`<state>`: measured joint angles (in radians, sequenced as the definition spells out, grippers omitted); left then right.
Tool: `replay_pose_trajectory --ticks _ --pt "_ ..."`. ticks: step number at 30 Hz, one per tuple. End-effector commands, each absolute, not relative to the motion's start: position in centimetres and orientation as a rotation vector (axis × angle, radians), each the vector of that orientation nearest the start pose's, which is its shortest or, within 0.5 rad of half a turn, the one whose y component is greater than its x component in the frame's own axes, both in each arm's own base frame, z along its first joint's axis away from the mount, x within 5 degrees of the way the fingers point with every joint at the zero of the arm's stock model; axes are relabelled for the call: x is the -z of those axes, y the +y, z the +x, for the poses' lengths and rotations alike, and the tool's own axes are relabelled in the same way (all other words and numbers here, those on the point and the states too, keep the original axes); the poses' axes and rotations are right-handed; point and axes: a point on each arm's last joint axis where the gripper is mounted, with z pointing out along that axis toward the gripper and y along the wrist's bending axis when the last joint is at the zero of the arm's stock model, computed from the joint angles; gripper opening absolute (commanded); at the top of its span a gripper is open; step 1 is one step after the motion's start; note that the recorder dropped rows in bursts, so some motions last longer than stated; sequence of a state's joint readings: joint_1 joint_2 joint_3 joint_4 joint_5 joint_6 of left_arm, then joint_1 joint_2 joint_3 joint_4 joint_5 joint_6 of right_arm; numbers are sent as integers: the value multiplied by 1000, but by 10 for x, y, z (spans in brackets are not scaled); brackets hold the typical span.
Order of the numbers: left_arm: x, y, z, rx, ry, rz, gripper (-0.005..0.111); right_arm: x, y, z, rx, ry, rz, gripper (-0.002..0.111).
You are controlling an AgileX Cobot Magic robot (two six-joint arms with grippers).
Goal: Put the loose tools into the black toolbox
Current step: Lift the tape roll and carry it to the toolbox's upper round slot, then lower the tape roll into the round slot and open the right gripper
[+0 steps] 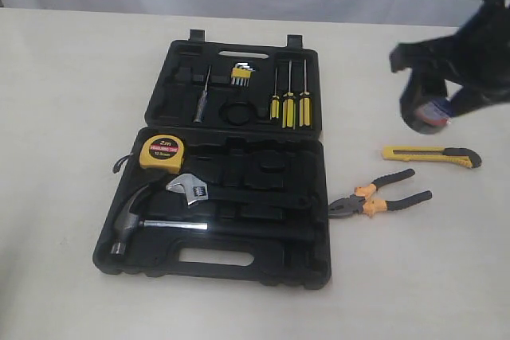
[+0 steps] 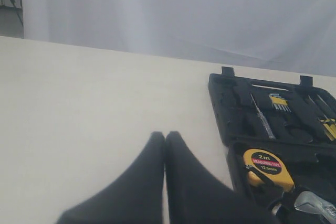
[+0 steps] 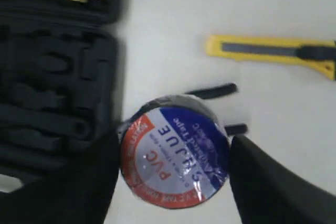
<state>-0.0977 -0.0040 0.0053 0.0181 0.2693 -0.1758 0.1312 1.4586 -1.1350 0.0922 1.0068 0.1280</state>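
While the PVC tape roll (image 3: 176, 153) is pinched by the right hand (image 3: 176, 169), it should be carried level to the round slot (image 1: 236, 111) of the black toolbox (image 1: 279, 273).

Noting the right gripper (image 1: 433, 111) showing blurred and being cut off by the exterior view's top and right edges. Finding the pliers (image 3: 212, 92) mostly hiding behind the tape roll (image 3: 175, 153) in the right wrist view, the utility knife (image 3: 270, 51) being cropped at that picture's edge. Recording the toolbox (image 2: 218, 103) and wrench (image 2: 315, 203) being cropped in the left wrist view, hex keys (image 2: 278, 102) showing too small to count
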Motion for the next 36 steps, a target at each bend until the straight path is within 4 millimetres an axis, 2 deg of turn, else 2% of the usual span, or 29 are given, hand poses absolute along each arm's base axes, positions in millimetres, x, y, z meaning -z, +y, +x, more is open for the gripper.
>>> replay_pose_trajectory --ticks 1,5,9,11,12,14,15,16,18,21,36 --pt "-189 -5 55 183 1756 -49 0 -308 98 298 -250 2762 -118 35" --pt "-189 -5 55 183 1756 -49 0 -306 138 328 -222 2741 -218 35" --pt "-189 -5 55 183 1756 -49 0 -293 175 364 -118 2685 -369 35" --pt "-189 -5 55 183 1756 -49 0 -276 190 380 -50 2671 -456 35" --pt "-189 -5 55 183 1756 -49 0 -258 203 394 -28 2664 -489 35" --pt "-189 -5 55 183 1756 -49 0 -231 218 411 -39 2658 -510 35" --pt "-189 -5 55 183 1756 -49 0 -223 222 415 -42 2654 -515 35" --pt "-189 -5 55 183 1756 -49 0 -206 228 423 -44 2655 -524 35" --pt "-189 -5 55 183 1756 -49 0 -185 231 429 -40 2669 -532 35" --pt "-189 -5 55 183 1756 -49 0 -165 234 433 -37 2671 -553 35" --pt "-189 -5 55 191 1757 -54 0 -162 235 434 -40 2668 -552 35"
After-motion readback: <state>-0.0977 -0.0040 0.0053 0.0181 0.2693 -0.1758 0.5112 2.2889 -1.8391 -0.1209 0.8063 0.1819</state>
